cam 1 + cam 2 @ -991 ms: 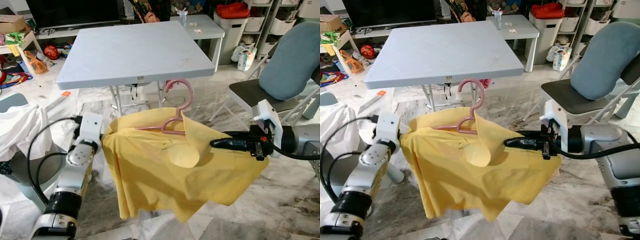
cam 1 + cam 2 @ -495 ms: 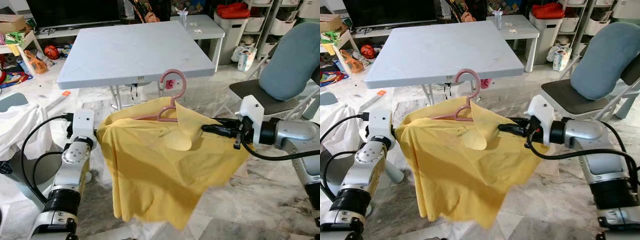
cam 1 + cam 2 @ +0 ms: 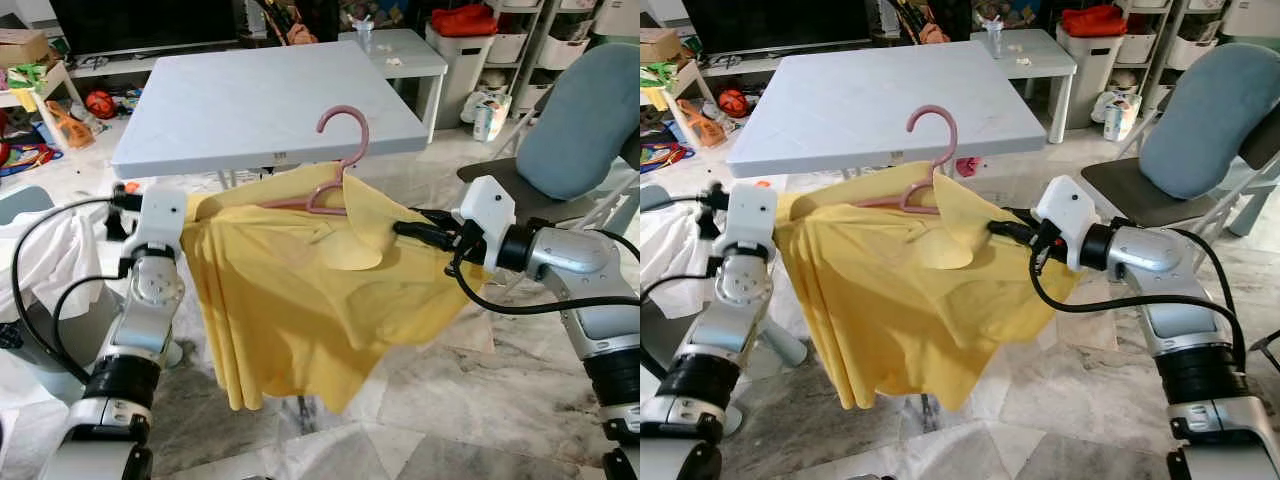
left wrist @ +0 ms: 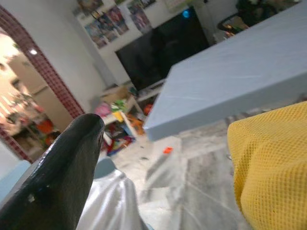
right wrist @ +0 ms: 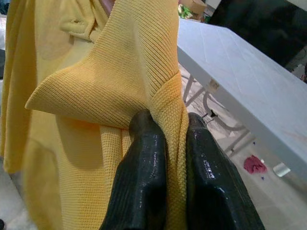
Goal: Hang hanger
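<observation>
A yellow shirt [image 3: 290,300] hangs on a pink hanger [image 3: 345,125], held up between my two arms in front of the grey table [image 3: 250,100]. The hanger's hook stands upright and overlaps the table's near edge in the eye views. My right gripper [image 3: 400,229] is shut on a fold of the shirt near the collar, and the right wrist view shows the cloth pinched between its fingers [image 5: 144,158]. My left gripper [image 3: 188,212] sits at the shirt's other shoulder. One black finger [image 4: 62,167] stands well apart from the yellow cloth [image 4: 273,163], which covers the other finger.
A folding chair with a blue-grey cushion [image 3: 585,120] stands close on the right. White cloth [image 3: 40,260] lies over a seat on the left. Toys, storage bins [image 3: 465,40] and a low white table [image 3: 400,50] line the back. Marble floor lies below the shirt.
The left arm has lifted the shirt and hanger higher and toward the table. The right gripper has drawn inward to the left, still holding the shirt; the hook now overlaps the table's edge.
</observation>
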`<state>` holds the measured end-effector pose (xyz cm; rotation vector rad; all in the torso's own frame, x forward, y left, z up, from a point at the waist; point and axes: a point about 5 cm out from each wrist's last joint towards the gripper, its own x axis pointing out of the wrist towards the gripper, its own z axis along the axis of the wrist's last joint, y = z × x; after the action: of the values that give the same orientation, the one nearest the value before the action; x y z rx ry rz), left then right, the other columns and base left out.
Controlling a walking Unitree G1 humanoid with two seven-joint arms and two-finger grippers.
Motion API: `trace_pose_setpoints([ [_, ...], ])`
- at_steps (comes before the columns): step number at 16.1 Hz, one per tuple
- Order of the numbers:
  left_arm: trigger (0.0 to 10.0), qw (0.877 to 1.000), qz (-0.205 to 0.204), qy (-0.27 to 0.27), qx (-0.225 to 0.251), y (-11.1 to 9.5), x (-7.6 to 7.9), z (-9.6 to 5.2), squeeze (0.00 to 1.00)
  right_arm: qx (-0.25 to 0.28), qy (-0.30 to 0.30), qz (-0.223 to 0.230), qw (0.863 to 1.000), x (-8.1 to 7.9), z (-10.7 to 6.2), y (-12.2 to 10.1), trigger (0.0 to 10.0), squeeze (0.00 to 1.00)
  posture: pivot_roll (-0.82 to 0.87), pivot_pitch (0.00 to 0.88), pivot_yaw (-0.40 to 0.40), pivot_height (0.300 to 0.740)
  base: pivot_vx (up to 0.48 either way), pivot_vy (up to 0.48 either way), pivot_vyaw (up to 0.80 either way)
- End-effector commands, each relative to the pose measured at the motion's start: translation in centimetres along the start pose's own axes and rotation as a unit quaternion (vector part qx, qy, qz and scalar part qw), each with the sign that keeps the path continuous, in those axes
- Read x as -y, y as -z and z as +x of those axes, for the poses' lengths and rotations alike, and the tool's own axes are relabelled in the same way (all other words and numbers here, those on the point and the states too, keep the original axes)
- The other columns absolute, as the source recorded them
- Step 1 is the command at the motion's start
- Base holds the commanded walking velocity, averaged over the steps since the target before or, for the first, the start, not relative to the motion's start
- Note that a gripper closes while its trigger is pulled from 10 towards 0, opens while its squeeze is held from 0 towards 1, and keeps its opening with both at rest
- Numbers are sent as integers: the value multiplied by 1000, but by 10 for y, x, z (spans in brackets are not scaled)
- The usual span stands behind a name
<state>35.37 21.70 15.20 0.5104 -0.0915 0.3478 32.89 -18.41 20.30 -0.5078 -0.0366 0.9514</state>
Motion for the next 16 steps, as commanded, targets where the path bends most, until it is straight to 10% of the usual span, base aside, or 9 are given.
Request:
trace_pose_setpoints([
  [1,10000,1000,13,-24,-1,4,-10,3,1000,-4,-3,-35,999,1,-6,-4,10000,0,-144,0,33,740,0,0,0],
  [5,10000,992,91,14,90,-21,3,4,1000,-100,11,-141,985,-3,4,21,10000,0,-134,0,29,740,0,0,0],
  [6,10000,999,22,8,43,-16,2,6,1000,-114,28,-163,979,-1,7,23,10000,0,-131,0,28,740,0,0,0],
  [7,10000,964,-247,54,-81,-1,20,4,1000,-120,58,-187,973,-1,15,26,10000,0,-127,0,29,740,0,0,0],
  [8,10000,959,-262,74,-70,-4,24,3,1000,-118,66,-184,974,0,17,26,10000,0,-128,0,29,740,0,0,0],
  [11,10000,943,-238,233,9,-26,60,-23,1000,-119,154,-155,969,13,23,26,10000,0,-128,0,32,740,0,0,0],
  [15,10000,959,-197,202,-15,-6,50,-22,1000,-95,139,-164,972,18,19,20,10000,0,-127,0,31,740,0,0,0],
  [16,10000,967,-202,153,-30,1,30,-11,110,-90,96,-162,978,19,6,22,10000,0,-128,0,25,740,0,0,0],
])
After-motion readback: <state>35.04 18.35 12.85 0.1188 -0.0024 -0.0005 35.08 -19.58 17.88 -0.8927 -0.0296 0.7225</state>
